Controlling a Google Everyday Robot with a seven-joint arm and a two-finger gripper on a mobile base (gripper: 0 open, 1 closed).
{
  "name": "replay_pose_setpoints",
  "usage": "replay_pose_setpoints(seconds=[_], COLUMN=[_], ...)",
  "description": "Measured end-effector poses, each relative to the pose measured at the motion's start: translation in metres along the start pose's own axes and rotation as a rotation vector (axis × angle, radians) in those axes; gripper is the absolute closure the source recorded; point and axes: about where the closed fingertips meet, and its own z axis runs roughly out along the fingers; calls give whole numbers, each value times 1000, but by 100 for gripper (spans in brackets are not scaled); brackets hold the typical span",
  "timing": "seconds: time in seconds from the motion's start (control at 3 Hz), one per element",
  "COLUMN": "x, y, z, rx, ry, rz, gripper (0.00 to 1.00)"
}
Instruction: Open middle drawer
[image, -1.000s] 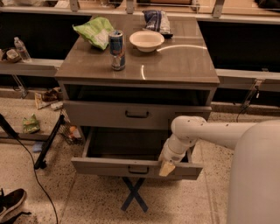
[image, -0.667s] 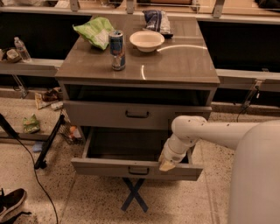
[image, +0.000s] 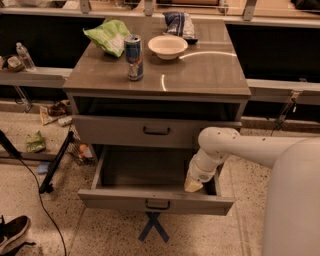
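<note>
The middle drawer (image: 125, 198) of the grey-brown cabinet (image: 200, 75) stands pulled far out, its inside dark and bare. Its small dark loop handle (image: 157, 204) is at the centre of the front panel. The drawer above it (image: 110, 131) sits slightly out, with its own handle (image: 156, 131). The lowest drawer is hidden beneath the open one. My gripper (image: 194, 185), on the white arm (image: 235, 145) coming from the right, hangs just inside the open drawer's front right corner, right of the handle and holding nothing visible.
On the cabinet top stand a drink can (image: 133, 57), a white bowl (image: 168, 46), a green bag (image: 107, 36) and a dark bag (image: 179, 22). A blue tape cross (image: 152, 226) marks the floor. Black tripod legs (image: 55, 162), cable and litter lie to the left.
My gripper is now just behind the drawer's front edge. The drawer has come out slightly further.
</note>
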Motion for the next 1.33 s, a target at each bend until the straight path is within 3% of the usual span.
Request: replay_pose_setpoints(seconds=[0.67, 1.33], x=[3, 0], y=[-20, -39], z=[4, 29], rx=[87, 191], ry=[29, 17], rz=[-14, -41], gripper=[100, 100])
